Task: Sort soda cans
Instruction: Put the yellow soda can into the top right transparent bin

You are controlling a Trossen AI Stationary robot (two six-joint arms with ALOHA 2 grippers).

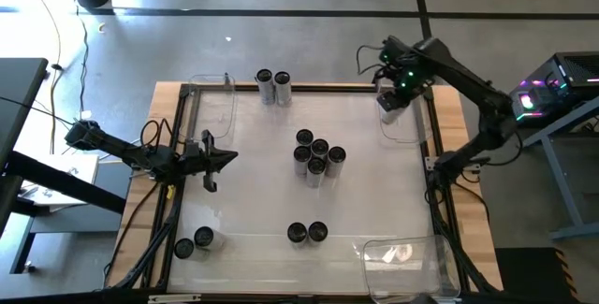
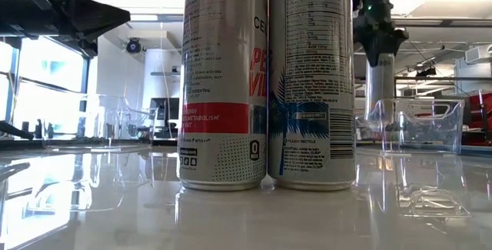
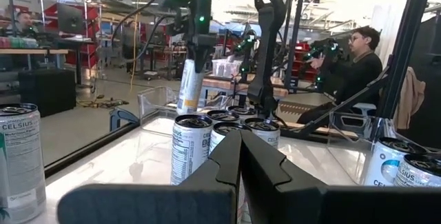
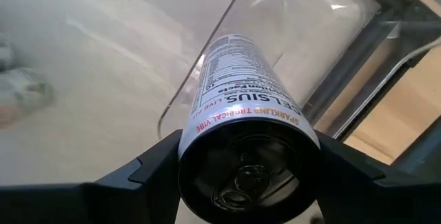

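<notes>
My right gripper (image 1: 393,98) is at the table's far right, shut on one soda can (image 4: 248,79) above a clear bin (image 1: 407,124). In the low view that can (image 2: 378,81) hangs by the bin's (image 2: 423,127) left end. Several cans stand in a cluster (image 1: 318,159) at mid-table. Two more stand at the far edge (image 1: 273,87), two near the front (image 1: 307,234) and two at the near left (image 1: 192,243). My left gripper (image 1: 223,159) waits shut at the left, level and touching nothing, its fingers (image 3: 241,162) pointing at the cluster. My right gripper pinches the can's top end (image 4: 207,124), just below the dark lid, between its two fingers (image 4: 148,172), one on each side. The fingers come from above, pointing down. The can hangs upright below them, lifted clear of the table, its lower end over the bin's rim (image 4: 207,65).
A second clear bin (image 1: 211,108) lies at the far left and a third (image 1: 402,262) at the near right corner. A dark frame (image 1: 435,173) runs along the table's edges. A seated person (image 3: 351,65) shows beyond the table in the left wrist view.
</notes>
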